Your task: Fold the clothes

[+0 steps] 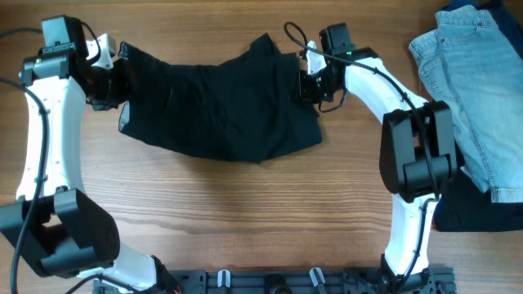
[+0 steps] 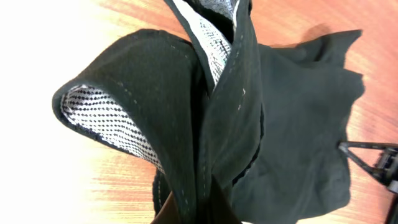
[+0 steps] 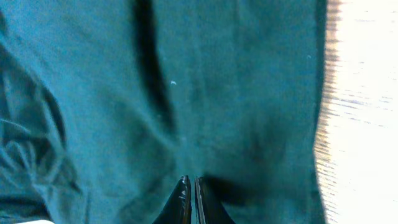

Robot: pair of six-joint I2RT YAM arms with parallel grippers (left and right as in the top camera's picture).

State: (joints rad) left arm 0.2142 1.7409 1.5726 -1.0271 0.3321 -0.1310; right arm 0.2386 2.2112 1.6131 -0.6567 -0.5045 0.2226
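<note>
Because the shorts (image 1: 221, 106) are thin, soft cloth, they should weigh next to nothing and sag or bunch wherever they are not held. A grip on a hem or on the waistband, where the fabric is doubled and stitched, is likely to slip least. They lie spread across the far middle of the table (image 1: 245, 212), stretched between the two arms. One end is at the left gripper (image 1: 113, 80) and the other at the right gripper (image 1: 309, 82).

The left gripper is clenched on the shorts. In its wrist view the waistband rises in a twisted bunch from between the fingers, with the grey dotted lining (image 2: 93, 115) turned outward. The fingers themselves are almost wholly buried under the cloth.

The right gripper's fingers are pressed together, tips against the fabric. Whether a fold is actually caught between them cannot be made out. That wrist view is filled with cloth and tinted greenish, though the cloth's right edge reads clearly against the table.

From overhead both grippers are dark against dark fabric, so the exact point of hold is lost. A pair of jeans (image 1: 474, 90) lies well apart at the right, cut off by the frame. Part of another dark garment (image 1: 482, 216) shows below them.
</note>
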